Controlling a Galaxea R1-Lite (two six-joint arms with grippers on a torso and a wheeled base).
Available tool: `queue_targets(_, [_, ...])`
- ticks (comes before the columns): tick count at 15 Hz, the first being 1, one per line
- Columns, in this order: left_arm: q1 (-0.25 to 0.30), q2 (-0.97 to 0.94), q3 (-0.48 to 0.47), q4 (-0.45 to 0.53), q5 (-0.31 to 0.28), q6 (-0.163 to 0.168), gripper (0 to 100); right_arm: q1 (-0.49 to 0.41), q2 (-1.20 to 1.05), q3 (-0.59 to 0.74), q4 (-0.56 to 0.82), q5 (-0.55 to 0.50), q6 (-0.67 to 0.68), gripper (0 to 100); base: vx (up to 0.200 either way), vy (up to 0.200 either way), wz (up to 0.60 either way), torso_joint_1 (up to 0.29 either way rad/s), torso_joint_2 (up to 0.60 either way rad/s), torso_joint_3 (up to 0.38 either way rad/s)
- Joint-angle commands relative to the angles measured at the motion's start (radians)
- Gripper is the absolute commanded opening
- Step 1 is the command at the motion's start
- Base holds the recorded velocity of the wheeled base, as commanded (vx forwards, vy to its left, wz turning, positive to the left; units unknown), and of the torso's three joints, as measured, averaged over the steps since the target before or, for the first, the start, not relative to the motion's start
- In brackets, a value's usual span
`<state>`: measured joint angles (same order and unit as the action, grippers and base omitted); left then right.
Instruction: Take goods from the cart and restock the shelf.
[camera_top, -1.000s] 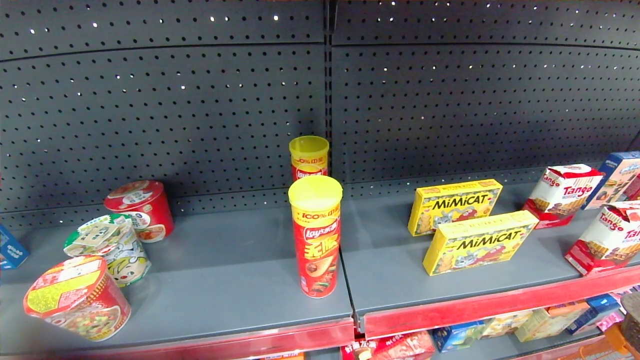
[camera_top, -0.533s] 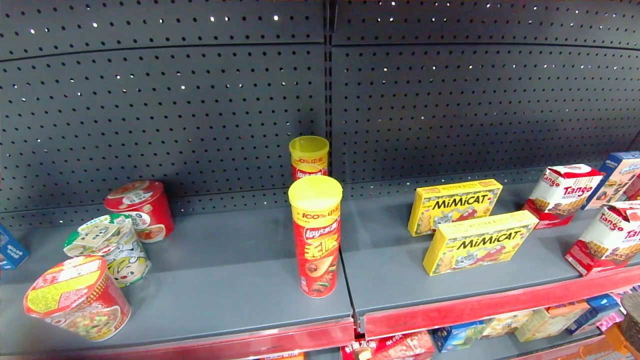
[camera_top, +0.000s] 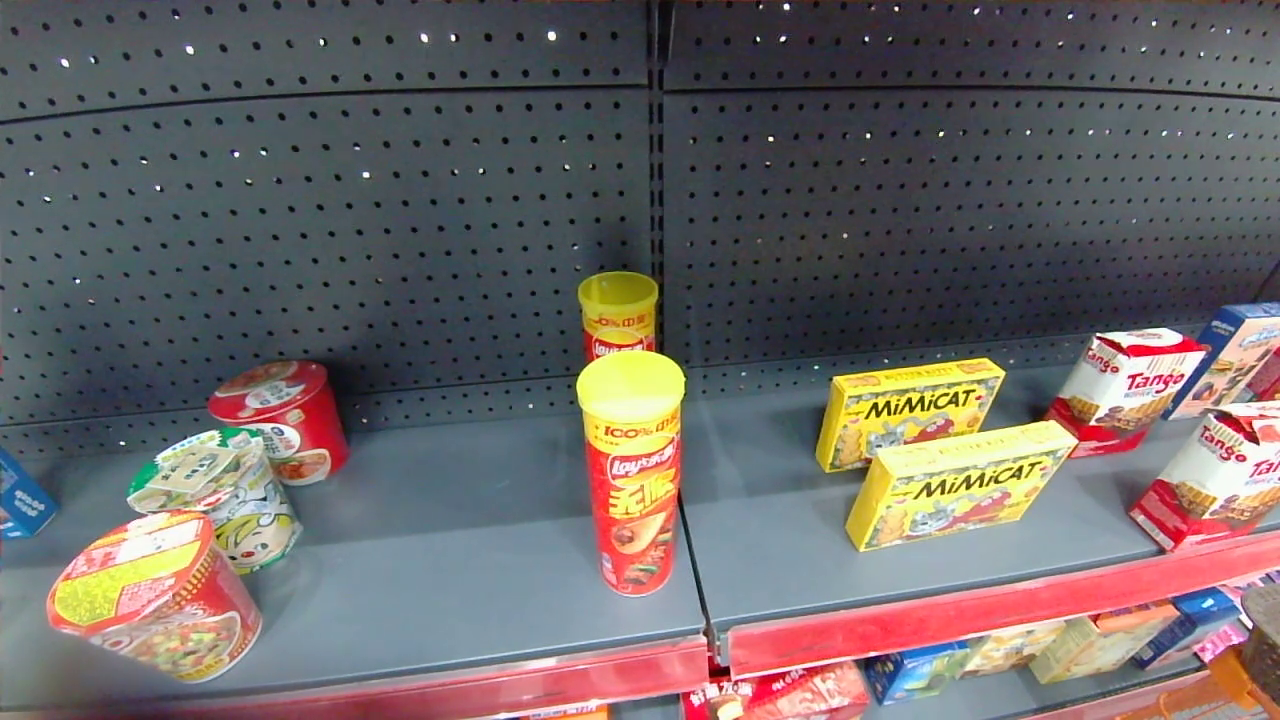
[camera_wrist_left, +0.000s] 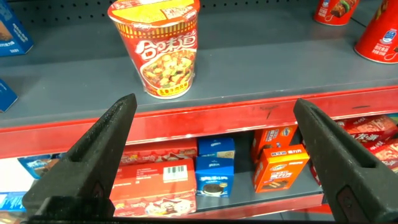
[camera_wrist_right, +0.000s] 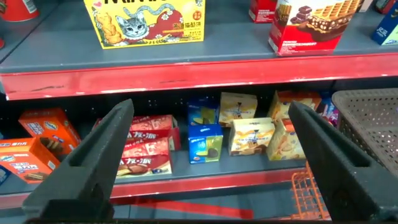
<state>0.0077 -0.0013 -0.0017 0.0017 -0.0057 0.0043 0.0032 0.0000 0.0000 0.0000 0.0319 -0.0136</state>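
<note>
My left gripper (camera_wrist_left: 214, 106) is open and holds nothing, level with the red front edge of the shelf (camera_wrist_left: 249, 112), just below a red cup of noodles (camera_wrist_left: 155, 46). My right gripper (camera_wrist_right: 210, 107) is open too, in front of the same red edge, below a yellow cat-print box (camera_wrist_right: 146, 22) and a wafer box (camera_wrist_right: 311, 25). The brown mesh cart basket (camera_wrist_right: 367, 130) stands to one side of it. In the head view the grey shelf (camera_top: 450, 560) carries three noodle cups (camera_top: 155, 595), two chip cans (camera_top: 632, 470), two yellow boxes (camera_top: 955, 485) and wafer boxes (camera_top: 1215, 480).
A dark pegboard (camera_top: 400, 220) backs the shelf. The lower shelf (camera_wrist_right: 205, 171) is packed with small boxes in blue, orange and red. A corner of the cart basket (camera_top: 1262, 640) shows at the lower right. Bare grey shelf lies between the noodle cups and the chip cans.
</note>
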Motion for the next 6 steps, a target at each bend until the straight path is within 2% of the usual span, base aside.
queue_targets(1, [0.0, 0.001, 0.0, 0.0, 0.0, 0.0, 100, 0.0, 0.0, 0.0, 0.0, 0.0, 0.0, 100, 0.0, 0.0, 0.0, 0.0, 0.0, 0.0])
queue_targets(6, [0.0, 0.001, 0.0, 0.0, 0.0, 0.0, 100, 0.001, 0.0, 0.0, 0.002, -0.001, 0.0, 100, 0.0, 0.0, 0.0, 0.0, 0.0, 0.0])
